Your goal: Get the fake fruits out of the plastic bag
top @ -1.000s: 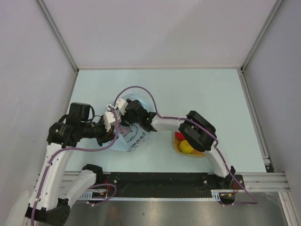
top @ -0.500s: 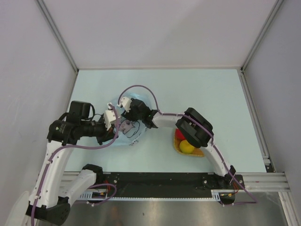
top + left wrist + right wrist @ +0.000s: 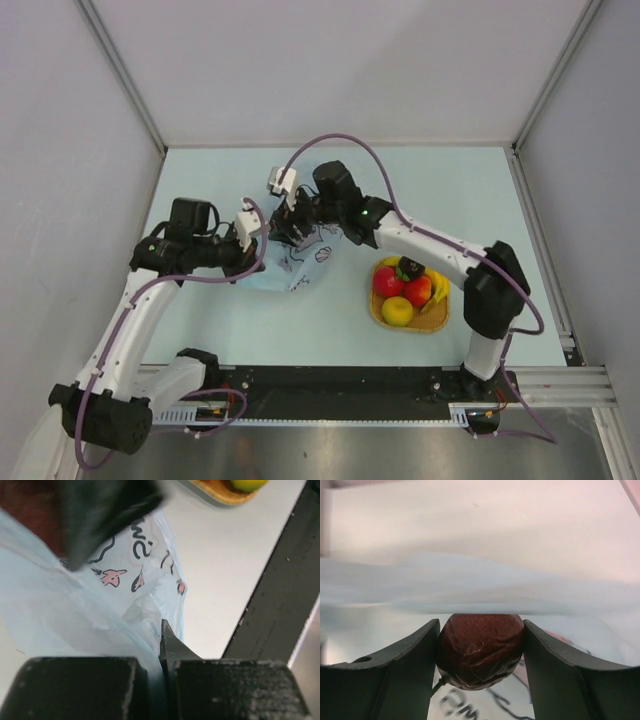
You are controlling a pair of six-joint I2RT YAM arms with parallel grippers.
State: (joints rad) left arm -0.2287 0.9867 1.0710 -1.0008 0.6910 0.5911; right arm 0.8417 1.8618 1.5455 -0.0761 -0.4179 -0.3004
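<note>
The light-blue plastic bag [image 3: 296, 266] with a cartoon print lies left of centre. My left gripper [image 3: 262, 256] is shut on its edge, and the film is pinched between the jaws in the left wrist view [image 3: 161, 630]. My right gripper [image 3: 296, 226] is at the bag's mouth, shut on a dark red-brown fake fruit [image 3: 481, 650] just below the bag's film [image 3: 470, 582]. That fruit [image 3: 30, 510] and a right finger show above the bag [image 3: 75, 610] in the left wrist view. Red apples [image 3: 388, 282], a yellow round fruit [image 3: 397, 311], a banana [image 3: 441, 290] and a dark purple fruit [image 3: 409, 266] lie in the basket.
The woven orange-yellow basket [image 3: 432, 322] sits right of the bag, near the front; its corner shows in the left wrist view [image 3: 220, 495]. The black rail [image 3: 330, 380] runs along the table's near edge. Grey walls enclose the table.
My right arm has swung off the basket to the bag's far side, uncovering the fruits in the basket. My left gripper and the bag have shifted right and away.
</note>
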